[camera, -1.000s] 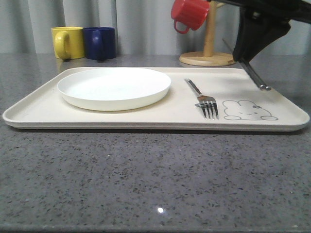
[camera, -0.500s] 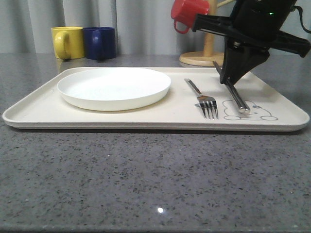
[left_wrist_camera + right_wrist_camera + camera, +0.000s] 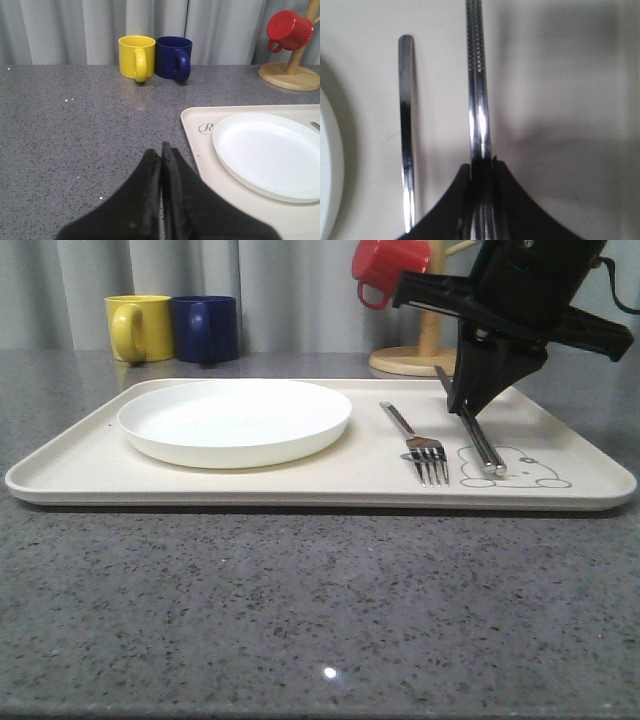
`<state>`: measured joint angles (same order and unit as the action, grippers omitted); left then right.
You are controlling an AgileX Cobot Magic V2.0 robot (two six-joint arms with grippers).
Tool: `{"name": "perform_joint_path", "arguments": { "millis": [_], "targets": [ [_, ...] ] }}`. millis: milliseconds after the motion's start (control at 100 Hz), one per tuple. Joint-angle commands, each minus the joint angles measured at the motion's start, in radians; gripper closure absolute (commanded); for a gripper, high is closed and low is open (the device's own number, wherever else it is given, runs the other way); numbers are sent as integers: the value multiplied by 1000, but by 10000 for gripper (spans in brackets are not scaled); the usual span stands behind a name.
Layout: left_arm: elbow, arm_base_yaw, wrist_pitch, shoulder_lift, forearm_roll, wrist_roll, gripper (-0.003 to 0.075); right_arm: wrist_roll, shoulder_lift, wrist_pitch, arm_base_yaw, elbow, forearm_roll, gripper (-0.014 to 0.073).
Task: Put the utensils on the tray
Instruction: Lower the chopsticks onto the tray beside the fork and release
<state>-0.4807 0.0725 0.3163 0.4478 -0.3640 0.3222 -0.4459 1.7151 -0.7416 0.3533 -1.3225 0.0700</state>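
Right pincer [image 3: 468, 405] pinching the chopstick pair [image 3: 480, 445] over the tray [image 3: 300, 485].
From the front, the chopsticks slant down beside the fork [image 3: 420, 448], tips at the rabbit drawing [image 3: 515, 468], plate [image 3: 235, 420] further left; the left wrist view adds the left pincer [image 3: 161, 150] pressed together above the table [image 3: 75, 130]; the right wrist view shows the chopsticks' dotted grip.

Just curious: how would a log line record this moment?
right fingers: shut on chopsticks | chopstick tips on tray beside fork | left fingers: shut, empty
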Motion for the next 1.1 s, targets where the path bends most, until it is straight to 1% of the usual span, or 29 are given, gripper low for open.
{"name": "perform_joint_path", "arguments": {
  "millis": [0,100,180,250,400,490,650,730,850,990,1090],
  "targets": [
    [-30,-3,-73,3,-12,-9,738,0,-22,34,0,-25,5,575],
    [-30,-3,-73,3,-12,-9,738,0,-15,33,0,-25,5,575],
    [-30,-3,-73,3,-12,-9,738,0,-15,33,0,-25,5,554],
    [-30,-3,-73,3,-12,-9,738,0,-15,34,0,-25,5,505],
    [-30,-3,-73,3,-12,-9,738,0,-15,33,0,-25,5,365],
    [-30,-3,-73,3,-12,-9,738,0,-17,33,0,-25,5,316],
    [-30,-3,-73,3,-12,-9,738,0,-50,26,0,-25,3,310],
    [-30,-3,-73,3,-12,-9,738,5,-80,22,0,-25,-19,310],
    [-30,-3,-73,3,-12,-9,738,57,-133,1,-14,-25,-38,310],
    [-30,-3,-73,3,-12,-9,738,137,-184,-59,-87,-25,-38,310],
    [-30,-3,-73,3,-12,-9,738,202,-204,-107,-172,-25,-38,310]
  ]
}}
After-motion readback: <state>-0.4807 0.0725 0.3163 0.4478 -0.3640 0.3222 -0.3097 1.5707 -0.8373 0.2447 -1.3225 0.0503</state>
